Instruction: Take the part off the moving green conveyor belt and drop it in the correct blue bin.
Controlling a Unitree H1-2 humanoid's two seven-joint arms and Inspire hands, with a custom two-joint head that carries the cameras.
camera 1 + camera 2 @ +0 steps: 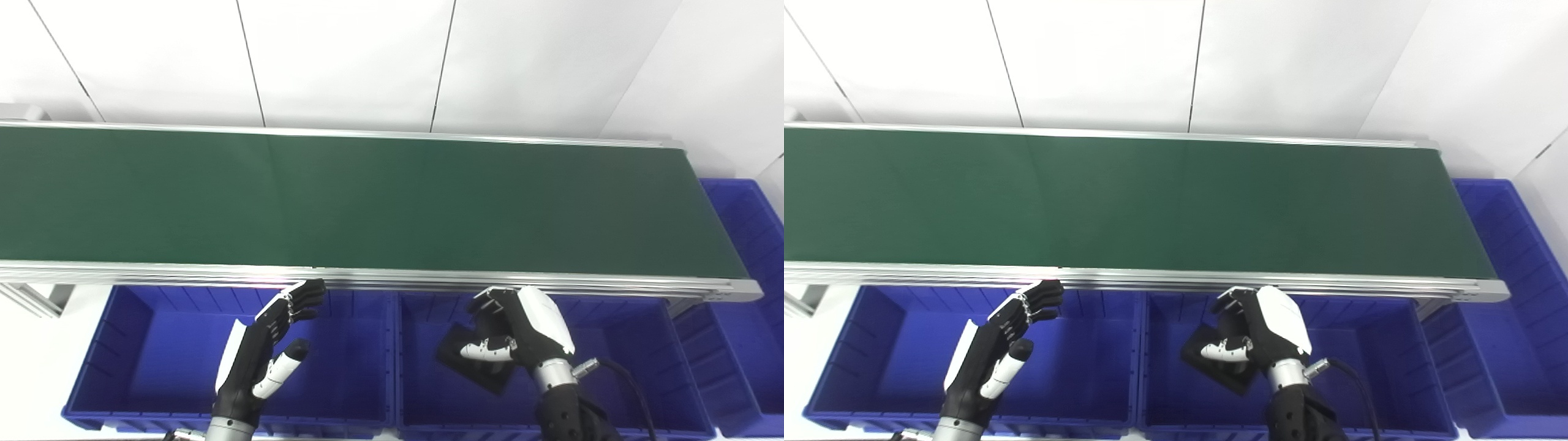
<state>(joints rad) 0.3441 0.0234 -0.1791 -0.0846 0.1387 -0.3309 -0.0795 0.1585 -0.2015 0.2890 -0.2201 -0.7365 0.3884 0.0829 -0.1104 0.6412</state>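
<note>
A black plate with a stem (light, probably stiff) is gripped around its stem by the right hand (517, 334) above the middle blue bin (637, 343).

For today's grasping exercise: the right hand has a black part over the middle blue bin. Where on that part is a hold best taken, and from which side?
Grip the black part by its stem, thumb on one side and fingers on the other, coming from above. It is a plate with a stem, tilted, so a grip around the stem seems secure. The right hand holds it this way, over the middle blue bin.
</note>
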